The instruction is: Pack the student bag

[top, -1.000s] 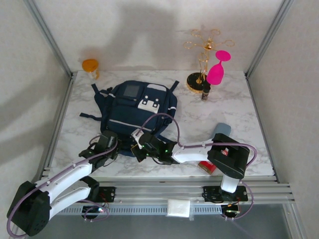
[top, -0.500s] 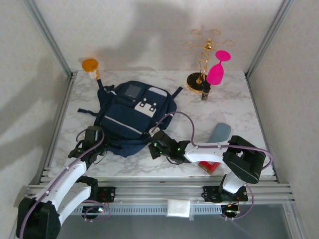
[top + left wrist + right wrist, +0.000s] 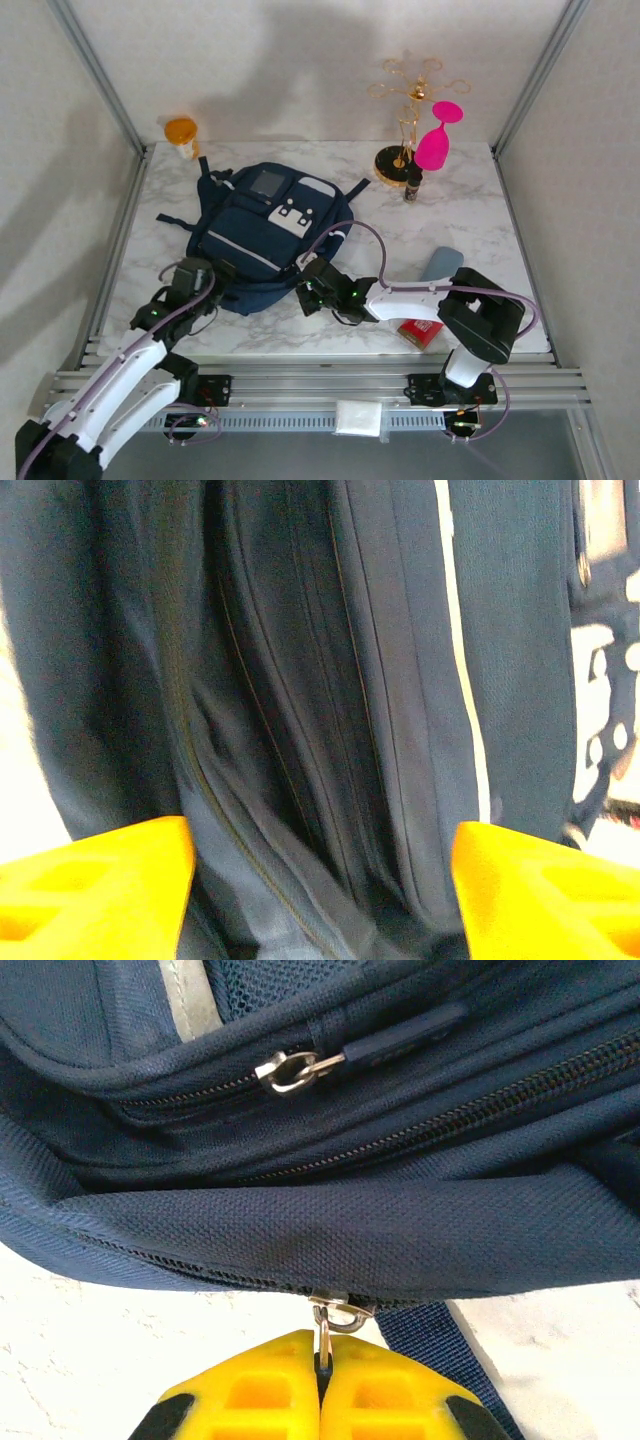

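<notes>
The navy student bag is pictured lying flat on the marble worktop, left of centre, with an arm at each side of its near edge. The left claw is held wide open just off the bag's near-left corner, with nothing in it. The right claw is closed tight on a small metal zipper pull at the bag's near edge. Unzipping a compartment is judged to be the step in hand. It would be best done by drawing the pull along the line of the teeth, not away from the bag, with the fabric pinned by the left claw so the bag is not dragged. The layout of bag and arms is given from above, where the pull is too small to be made out. The pinch on it is made plain at the right wrist, and the wide gap between the yellow fingers at the left wrist.
</notes>
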`<state>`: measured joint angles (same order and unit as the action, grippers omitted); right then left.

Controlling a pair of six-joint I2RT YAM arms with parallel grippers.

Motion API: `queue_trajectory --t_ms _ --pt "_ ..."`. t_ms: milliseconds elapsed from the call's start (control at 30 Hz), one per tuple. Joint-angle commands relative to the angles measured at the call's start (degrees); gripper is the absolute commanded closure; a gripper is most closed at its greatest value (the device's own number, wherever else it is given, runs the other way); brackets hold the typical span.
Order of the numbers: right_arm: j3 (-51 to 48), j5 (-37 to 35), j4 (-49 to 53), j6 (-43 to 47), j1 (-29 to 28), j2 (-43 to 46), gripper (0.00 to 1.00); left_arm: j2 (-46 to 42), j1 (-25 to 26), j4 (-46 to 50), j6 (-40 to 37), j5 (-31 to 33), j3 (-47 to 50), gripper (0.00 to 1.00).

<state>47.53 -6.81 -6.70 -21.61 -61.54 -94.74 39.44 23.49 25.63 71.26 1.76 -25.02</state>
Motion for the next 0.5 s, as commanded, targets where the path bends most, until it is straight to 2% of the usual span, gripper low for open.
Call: queue_trajectory --t_ms 0,67,133,300,367,433,467 --pt "1.8 1.6 -2.8 1.1 -0.7 -0.8 1.00 -0.1 7.9 3.0 12.1 5.5 2.7 0.26" --pt "1.6 1.2 -3.3 1.2 -0.7 -1.2 1.00 1.4 11.8 -0.5 15.6 7.9 3.9 0.26" --pt "2.1 0.5 -3.0 1.8 -0.7 -1.9 1.00 5.3 11.9 -5.8 17.2 8.1 6.2 0.34" --pt "1.1 -5.8 -0.1 2.9 -0.2 -0.7 1.00 13.5 8.0 -4.6 15.4 13.6 5.0 0.66" --pt "-0.5 -8.9 0.5 2.8 1.2 0.6 1.00 12.7 6.7 -2.0 13.7 16.9 4.6 0.78" --pt "-2.2 -9.7 0.5 2.8 4.3 1.6 1.00 10.7 3.0 0.3 11.3 18.2 5.3 0.98" --pt "-2.7 -10.3 0.3 3.1 5.7 1.8 1.00 9.7 1.1 0.6 9.7 18.5 5.9 1.00"
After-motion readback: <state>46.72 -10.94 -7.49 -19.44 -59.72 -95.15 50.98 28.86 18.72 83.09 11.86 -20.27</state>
